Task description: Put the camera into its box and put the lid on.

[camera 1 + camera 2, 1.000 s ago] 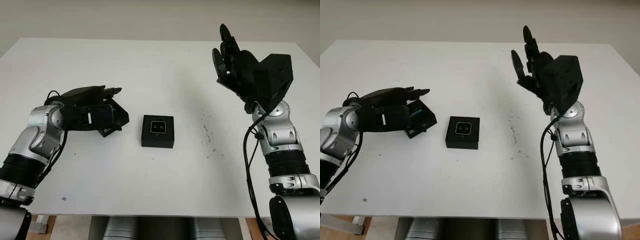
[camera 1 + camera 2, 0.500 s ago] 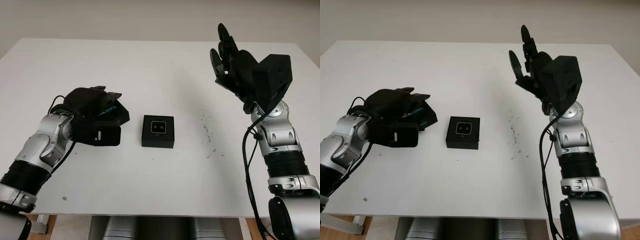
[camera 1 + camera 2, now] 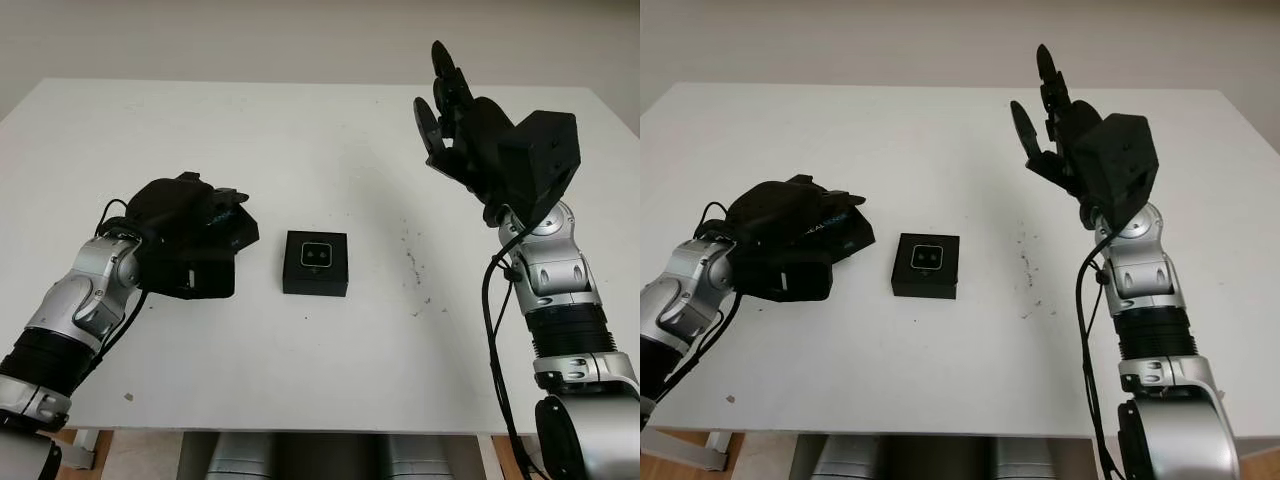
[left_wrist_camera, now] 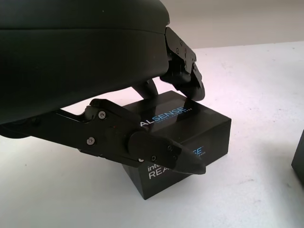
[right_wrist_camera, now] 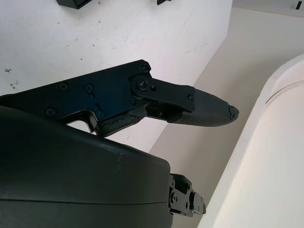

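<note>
The white rectangular table carries two items of the task. Near its centre sits the small black square box base, lying flat, with the flat black camera with a pale rectangular front seated in its open top, lenses facing up. The base is uncovered.

To the left of the base, apart from it, lies the black rectangular cardboard lid printed with white and blue lettering. It sits on the table surface at a slant to the table edges. In the head views it shows as a dark corner at, protruding from under the hand on the far right side of that hand.

The left hand is over the lid. Its black fingers are closing around the lid: one finger reaches across the printed near face, and another finger comes down at the far top edge. The fingers bracket the lid, still partly open and closing on it; whether they press firmly on it cannot be told. The lid's underside appears to be on the table.

The right hand is raised above the far right part of the table, well apart from both items, holding nothing, unclenched, fingers pointing up and away.

Small dark specks mark the table right of the base.
</note>
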You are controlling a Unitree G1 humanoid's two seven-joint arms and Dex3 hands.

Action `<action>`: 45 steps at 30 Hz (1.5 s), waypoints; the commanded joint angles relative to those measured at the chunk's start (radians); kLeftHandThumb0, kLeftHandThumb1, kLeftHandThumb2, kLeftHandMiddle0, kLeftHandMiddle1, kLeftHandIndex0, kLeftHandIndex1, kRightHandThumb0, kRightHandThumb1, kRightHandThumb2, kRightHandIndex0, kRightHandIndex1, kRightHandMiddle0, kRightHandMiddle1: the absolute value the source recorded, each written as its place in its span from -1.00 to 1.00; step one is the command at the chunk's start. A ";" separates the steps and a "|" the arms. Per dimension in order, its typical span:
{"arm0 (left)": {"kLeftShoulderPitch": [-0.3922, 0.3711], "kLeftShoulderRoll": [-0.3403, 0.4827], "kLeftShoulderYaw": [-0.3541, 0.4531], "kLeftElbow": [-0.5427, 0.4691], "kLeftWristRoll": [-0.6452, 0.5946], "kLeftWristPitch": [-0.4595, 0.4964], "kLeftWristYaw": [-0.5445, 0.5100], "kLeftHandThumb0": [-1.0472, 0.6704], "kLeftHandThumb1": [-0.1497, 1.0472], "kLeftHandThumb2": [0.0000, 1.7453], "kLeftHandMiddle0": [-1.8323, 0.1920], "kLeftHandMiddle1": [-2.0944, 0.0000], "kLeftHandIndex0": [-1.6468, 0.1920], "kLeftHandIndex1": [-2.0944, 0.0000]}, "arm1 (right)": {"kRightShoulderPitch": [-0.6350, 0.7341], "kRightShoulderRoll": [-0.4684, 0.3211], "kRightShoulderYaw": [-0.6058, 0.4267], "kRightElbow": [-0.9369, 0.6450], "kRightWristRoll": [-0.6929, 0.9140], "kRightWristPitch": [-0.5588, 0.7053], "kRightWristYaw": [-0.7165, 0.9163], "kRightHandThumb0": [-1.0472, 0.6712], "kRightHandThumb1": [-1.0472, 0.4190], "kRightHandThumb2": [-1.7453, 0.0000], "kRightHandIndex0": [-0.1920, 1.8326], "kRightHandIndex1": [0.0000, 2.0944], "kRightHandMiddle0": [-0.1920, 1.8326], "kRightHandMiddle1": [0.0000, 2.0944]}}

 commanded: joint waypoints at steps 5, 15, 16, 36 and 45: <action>0.011 0.009 -0.002 0.038 -0.033 -0.009 -0.052 0.11 0.88 -0.93 0.54 -0.34 0.50 -0.16 | 0.013 0.004 0.001 -0.021 -0.002 -0.007 -0.002 -0.62 -1.00 0.29 -0.99 -0.98 -0.97 -0.95; -0.063 0.014 0.040 0.186 -0.139 -0.074 -0.085 0.13 0.91 -0.94 0.47 -0.12 0.48 -0.23 | 0.017 0.005 0.002 -0.021 -0.003 -0.003 -0.005 -0.63 -1.00 0.29 -0.99 -0.97 -0.95 -0.94; -0.073 0.015 0.043 0.195 -0.140 -0.073 -0.077 0.12 0.90 -0.94 0.46 -0.09 0.46 -0.20 | 0.017 0.004 0.003 -0.021 -0.005 -0.002 -0.005 -0.63 -1.00 0.30 -0.99 -0.97 -0.95 -0.94; -0.122 0.059 0.142 0.046 -0.247 -0.074 -0.125 0.16 0.83 -0.94 0.37 0.02 0.41 -0.14 | 0.036 -0.016 0.009 -0.007 0.000 -0.043 0.070 -0.64 -1.00 0.28 -0.98 -0.95 -0.92 -0.94; -0.123 0.041 0.210 -0.055 -0.410 -0.034 -0.237 0.13 0.87 -0.94 0.45 -0.24 0.47 -0.31 | 0.042 -0.006 0.000 -0.011 0.008 -0.055 0.068 -0.64 -1.00 0.24 -0.97 -0.95 -0.91 -0.94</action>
